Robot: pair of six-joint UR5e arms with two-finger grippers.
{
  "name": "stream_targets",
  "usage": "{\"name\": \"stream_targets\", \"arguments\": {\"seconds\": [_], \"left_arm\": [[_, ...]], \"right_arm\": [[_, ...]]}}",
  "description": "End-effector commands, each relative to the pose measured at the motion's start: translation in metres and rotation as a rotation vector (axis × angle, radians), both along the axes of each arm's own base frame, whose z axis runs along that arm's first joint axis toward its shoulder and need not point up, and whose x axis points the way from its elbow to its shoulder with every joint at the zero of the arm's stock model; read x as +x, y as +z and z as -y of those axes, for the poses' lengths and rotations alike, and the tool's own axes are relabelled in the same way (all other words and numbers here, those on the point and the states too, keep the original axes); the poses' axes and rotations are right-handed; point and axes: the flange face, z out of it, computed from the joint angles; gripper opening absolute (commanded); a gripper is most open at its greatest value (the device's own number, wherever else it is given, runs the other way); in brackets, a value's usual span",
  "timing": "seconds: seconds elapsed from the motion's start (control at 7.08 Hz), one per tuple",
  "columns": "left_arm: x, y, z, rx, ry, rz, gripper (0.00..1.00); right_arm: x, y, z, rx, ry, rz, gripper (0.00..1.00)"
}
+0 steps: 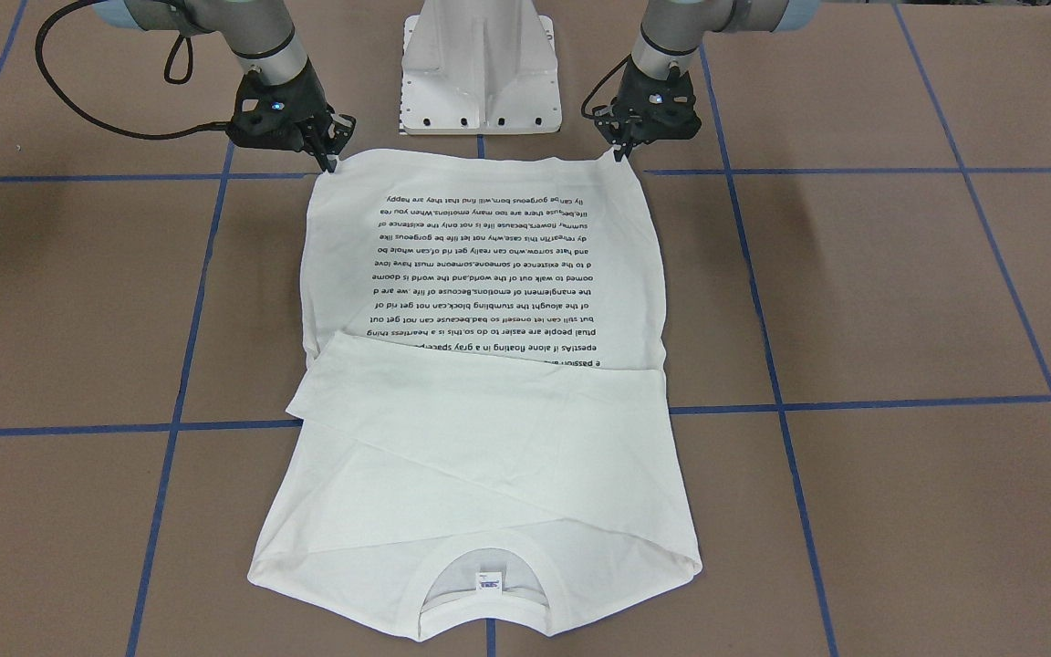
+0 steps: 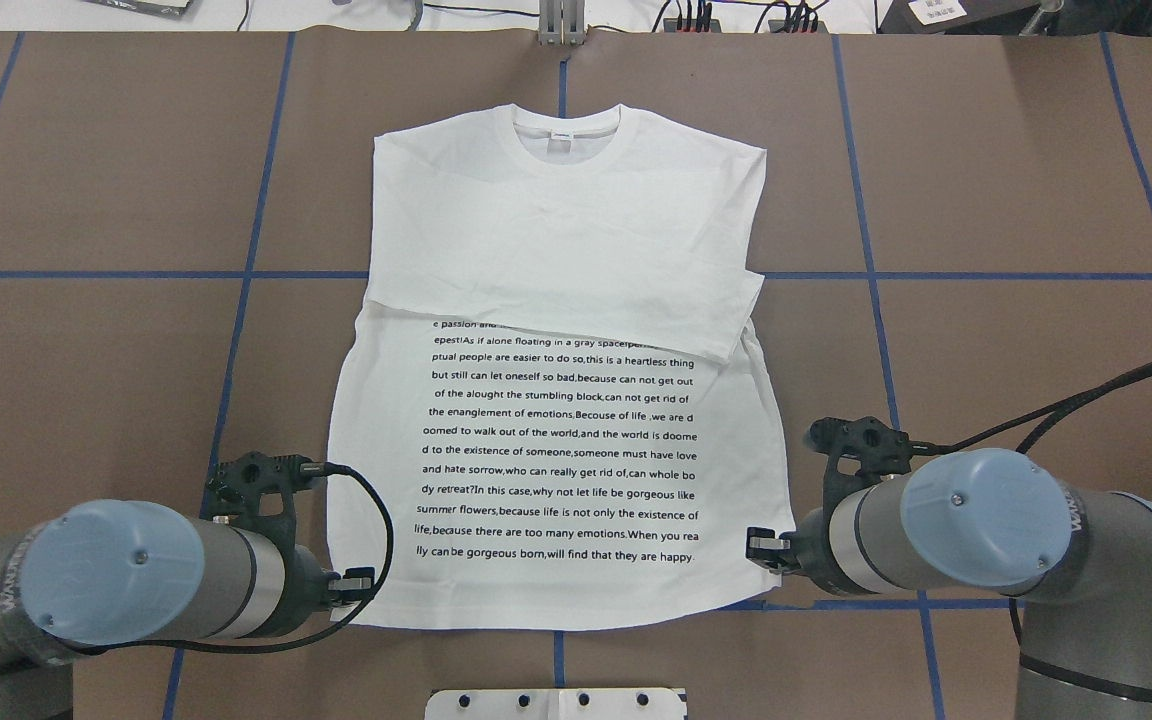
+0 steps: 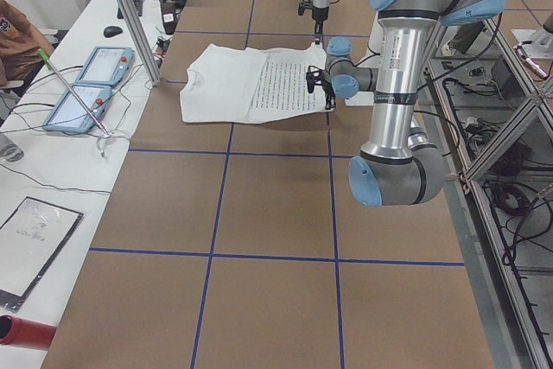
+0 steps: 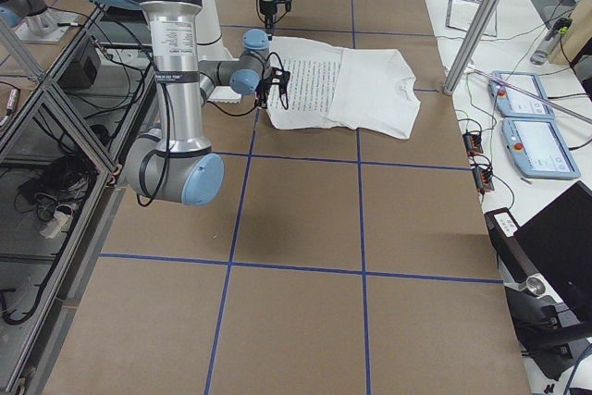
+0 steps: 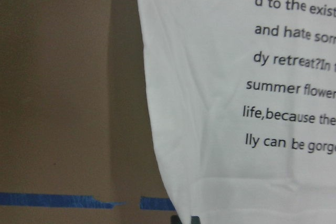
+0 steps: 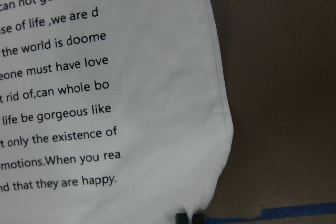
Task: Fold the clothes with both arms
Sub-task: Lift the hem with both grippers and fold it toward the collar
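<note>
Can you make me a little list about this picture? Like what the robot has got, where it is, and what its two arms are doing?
Thing: white shirt with black writing
Where: lying flat on the brown table, collar on the side far from the robot
Fold so far: a sleeve lies across the middle and hides the top of the writing
Left end effector: pinching one bottom corner of the shirt
Right end effector: pinching the other bottom corner
Corners: both down low, near the table
</note>
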Motion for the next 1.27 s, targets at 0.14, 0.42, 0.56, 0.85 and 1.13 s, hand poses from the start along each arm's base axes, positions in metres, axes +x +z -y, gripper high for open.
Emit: {"name": "stream_targets", "arguments": {"seconds": [0.14,0.42,0.56,0.85,1.13], "left_arm": [[-0.035,-0.028,-0.004,-0.016,0.039,-0.061,0.0],[-0.043,-0.042,-0.014,-0.011,0.058,-0.084,0.0],[-0.059,-0.058,-0.032,-0.049,0.134,-0.103,0.0],[-0.084,-0.077,-0.067,-0.101,0.218,-0.048,0.0],[-0.074,-0.078,-0.066,-0.098,0.221,-0.046,0.0]], "right_arm": [[0.069,0.002,-0.028,-0.051,-0.124,0.028,0.0],[0.077,-0.008,-0.041,-0.114,-0.211,0.069,0.0],[0.088,-0.015,-0.053,-0.172,-0.287,0.097,0.0],[0.107,-0.026,-0.056,-0.257,-0.359,0.142,0.0],[0.112,-0.029,-0.036,-0.242,-0.311,0.163,0.0]]}}
